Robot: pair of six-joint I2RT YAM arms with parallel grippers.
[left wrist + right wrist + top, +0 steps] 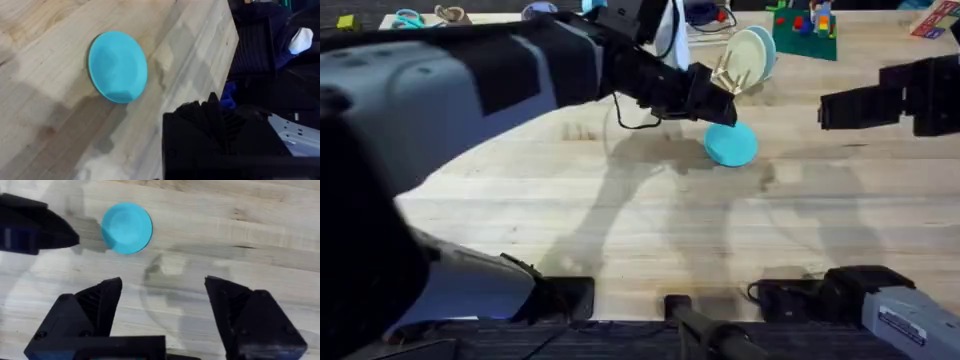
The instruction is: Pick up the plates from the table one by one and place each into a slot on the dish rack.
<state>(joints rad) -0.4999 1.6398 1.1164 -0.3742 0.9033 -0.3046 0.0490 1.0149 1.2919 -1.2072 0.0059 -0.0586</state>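
A teal plate [730, 143] lies flat on the wooden table [620, 210], also seen in the left wrist view [117, 66] and the right wrist view [126, 228]. A cream plate [748, 55] stands upright in the wooden dish rack [728, 78] at the back. My left gripper [723, 100] hangs between the rack and the teal plate, just above and left of the plate. My right gripper [823, 112] hovers to the right of the plate, open and empty; its fingers [107, 300] stand wide apart over bare wood.
A green board with coloured blocks [805, 30] sits to the right of the rack, and small items [408, 18] lie at the back left. The table's far edge [225, 60] runs well away from the teal plate. Black equipment [820, 290] lines the front edge.
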